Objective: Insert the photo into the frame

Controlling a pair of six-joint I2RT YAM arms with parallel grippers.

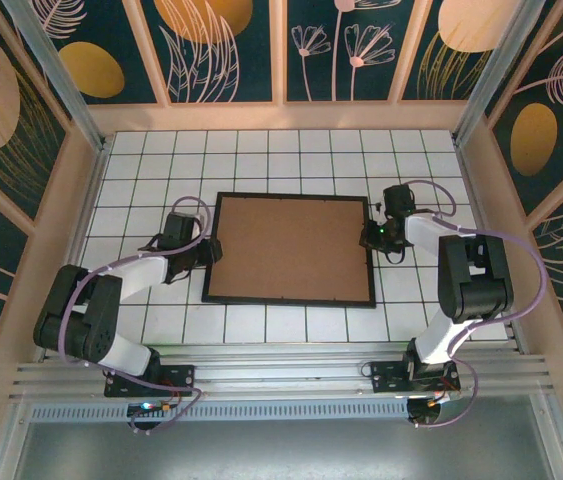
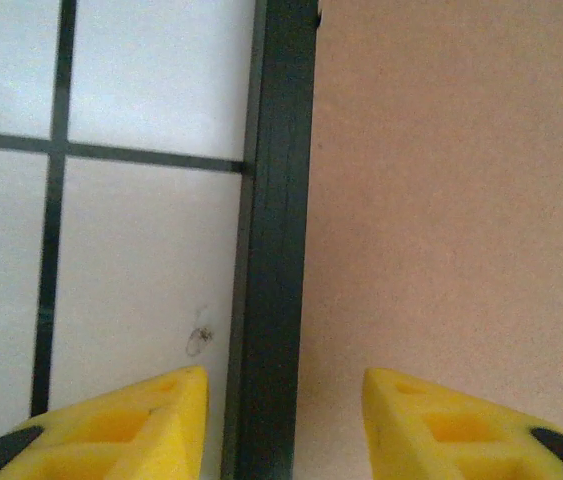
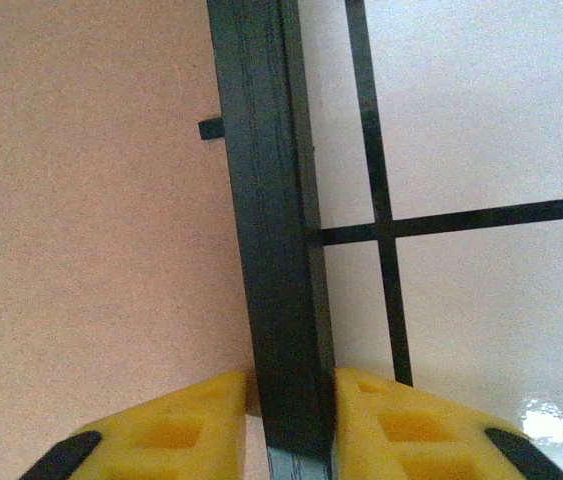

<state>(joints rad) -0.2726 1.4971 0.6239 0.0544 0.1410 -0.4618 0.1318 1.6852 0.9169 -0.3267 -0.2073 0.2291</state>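
While the right pincer (image 3: 291,390) is pinched on the black rim of the frame (image 1: 291,302) at its 3 o'clock side, the left pincer (image 2: 281,390) stands parted astride the 9 o'clock rim, gripping nothing. A lift now would likely be one-sided. The frame could tip, pivot about the single grip and skid across the tiled surface (image 1: 161,150). It lies flat mid-surface, with the brown backing board (image 1: 289,248) uppermost. Whether the photo sits beneath the board I cannot tell. Such a thin rim may slip from the pads, and a tilt could shake the board loose.
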